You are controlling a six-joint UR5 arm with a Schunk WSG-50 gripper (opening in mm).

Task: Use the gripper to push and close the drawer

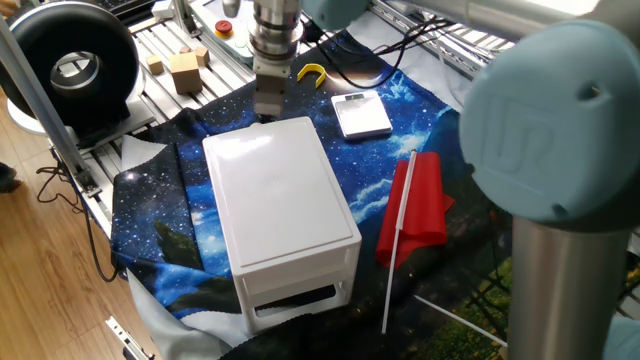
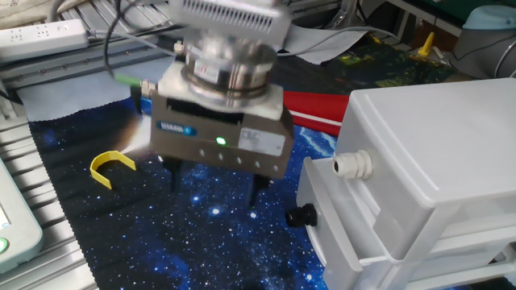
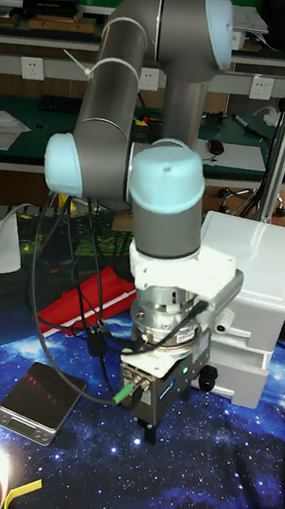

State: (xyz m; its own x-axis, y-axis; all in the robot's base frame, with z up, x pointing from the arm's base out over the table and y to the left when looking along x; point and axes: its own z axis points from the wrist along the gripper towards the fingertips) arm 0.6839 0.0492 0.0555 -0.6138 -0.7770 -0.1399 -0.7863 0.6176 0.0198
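The white cabinet lies on the starry cloth, with its drawer fronts turned away from this camera. In the other fixed view a drawer with a black knob sticks out a little from the cabinet, below a white knob. My gripper hangs just left of that drawer front, open, fingers pointing down at the cloth and holding nothing. Its nearer fingertip is a short gap from the black knob. The same gripper sits at the cabinet's far end. In the tall view the gripper hangs beside the drawer.
A yellow C-shaped piece lies on the cloth left of the gripper. A flat white square device and a red flag on a white stick lie right of the cabinet. Wooden blocks and a black round unit sit at the back left.
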